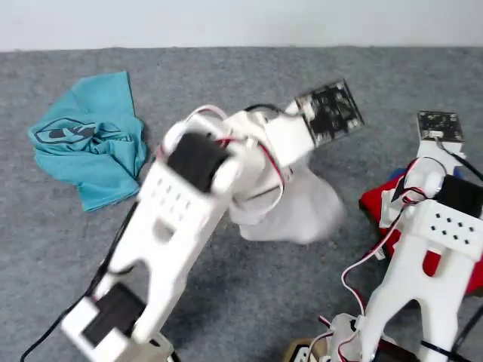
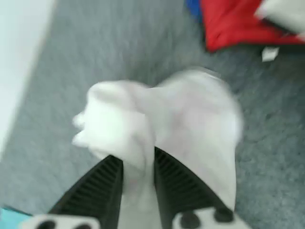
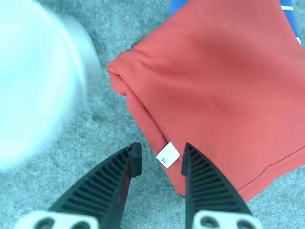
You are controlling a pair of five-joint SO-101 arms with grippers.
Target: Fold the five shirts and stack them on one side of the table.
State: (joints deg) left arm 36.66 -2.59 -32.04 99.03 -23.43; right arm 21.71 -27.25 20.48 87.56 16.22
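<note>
Currently: left gripper clamped on bunched white shirt, hanging over table centre. Red shirt lies near, to its right. Right gripper partly open, empty, above red shirt's edge. Teal shirt crumpled, well left.

Table cover: grey, felt-like, with a short mottled nap. Runs from the lower edge of the high view up to a straight seam near the top of the frame. Lies flat where bare.

Wall: plain white band across the top of the frame, meeting the grey along that seam.

Small tan object at the bottom edge, right of centre; cannot tell what it is.
</note>
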